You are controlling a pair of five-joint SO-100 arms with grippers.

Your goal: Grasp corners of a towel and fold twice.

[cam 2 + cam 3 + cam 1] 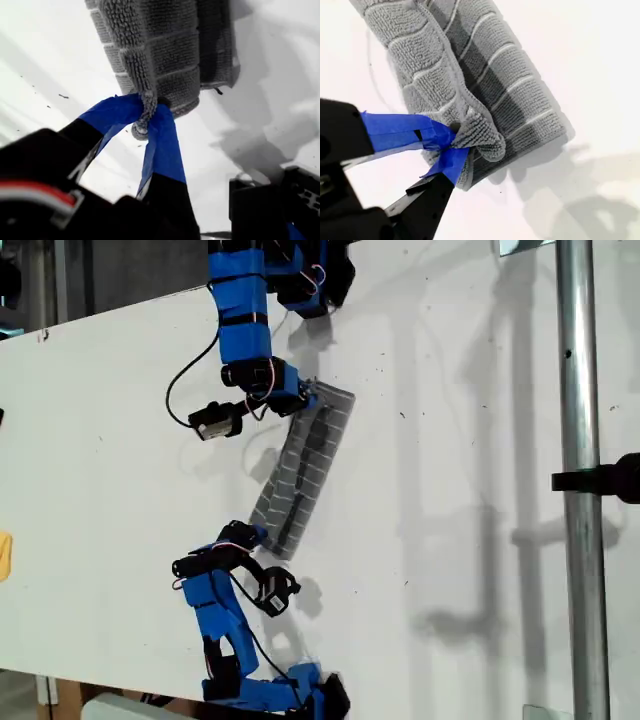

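**Both grippers clamped on the towel's ends**

The towel (305, 470) lies as a long, narrow folded strip on the white counter (450, 440), stretched between the two arms. My first gripper (145, 122) is closed on a bunched corner (142, 117) at one short end of the towel, its blue-taped tips pinching the fabric. My second gripper (451, 142) is clamped on a raised fold of cloth at a corner (482, 135) of the towel. Well away from the towel, at the exterior view's left edge, sits a small yellow object (4, 555).
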